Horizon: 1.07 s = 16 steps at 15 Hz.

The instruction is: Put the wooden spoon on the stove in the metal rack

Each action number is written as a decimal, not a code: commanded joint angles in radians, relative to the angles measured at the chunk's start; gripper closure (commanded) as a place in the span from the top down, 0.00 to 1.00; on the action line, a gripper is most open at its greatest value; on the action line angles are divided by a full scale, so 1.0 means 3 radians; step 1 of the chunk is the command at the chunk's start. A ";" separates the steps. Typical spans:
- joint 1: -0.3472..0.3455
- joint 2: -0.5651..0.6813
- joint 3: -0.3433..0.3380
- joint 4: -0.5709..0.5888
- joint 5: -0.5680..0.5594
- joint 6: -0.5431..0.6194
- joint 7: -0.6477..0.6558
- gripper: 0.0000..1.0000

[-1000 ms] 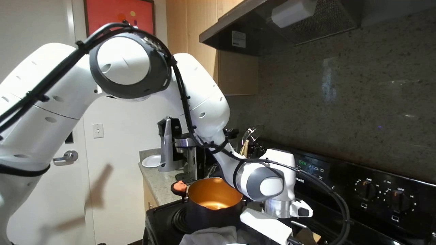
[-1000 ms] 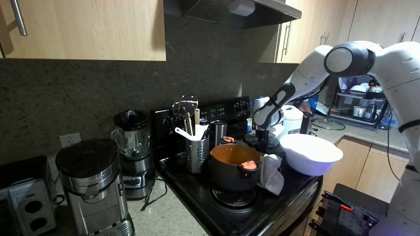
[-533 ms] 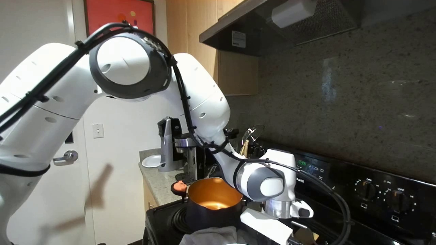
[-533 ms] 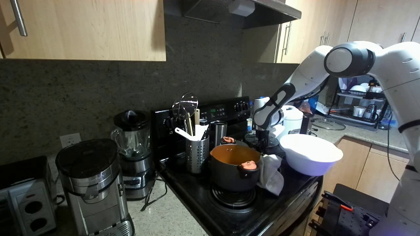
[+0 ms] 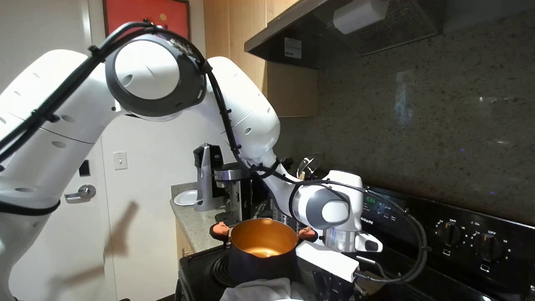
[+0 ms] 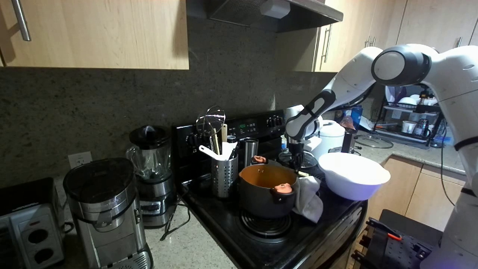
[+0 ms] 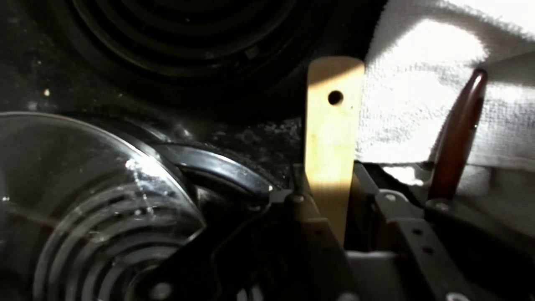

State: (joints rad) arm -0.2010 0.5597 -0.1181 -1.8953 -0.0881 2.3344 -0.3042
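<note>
Your gripper (image 7: 330,184) pinches the wooden spoon (image 7: 333,138), fingers snug on its handle, above the stove (image 6: 227,220); the metal rack (image 6: 224,179) stands near the back-left corner.

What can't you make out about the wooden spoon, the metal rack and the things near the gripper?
Wooden spoon: its lower end, hidden by the gripper in the wrist view.
Dark red handle: what it belongs to; the gripper covers its lower part in the wrist view.
Metal rack: its inside, hidden by its own wall in an exterior view.
Glass lid: cut off by the left edge of the wrist view.
</note>
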 commanded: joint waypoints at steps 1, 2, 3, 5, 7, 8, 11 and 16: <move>0.0122 -0.0163 -0.0056 0.0131 -0.0212 -0.0491 0.0208 0.11; 0.0150 -0.0183 -0.0069 0.0185 -0.0278 -0.0636 0.0266 0.11; 0.0171 -0.0208 -0.0071 0.0229 -0.0338 -0.0768 0.0302 0.11; 0.0205 -0.0254 -0.0068 0.0292 -0.0446 -0.0968 0.0370 0.11; 0.0251 -0.0309 -0.0064 0.0320 -0.0563 -0.1116 0.0417 0.11; 0.0273 -0.0336 -0.0064 0.0333 -0.0626 -0.1174 0.0448 0.11; 0.0349 -0.0457 -0.0064 0.0335 -0.0829 -0.1351 0.0518 0.11; 0.0563 -0.0695 -0.0060 0.0329 -0.1413 -0.1774 0.0778 0.11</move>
State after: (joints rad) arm -0.0802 0.4087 -0.1274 -1.7887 -0.4197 1.8864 -0.1240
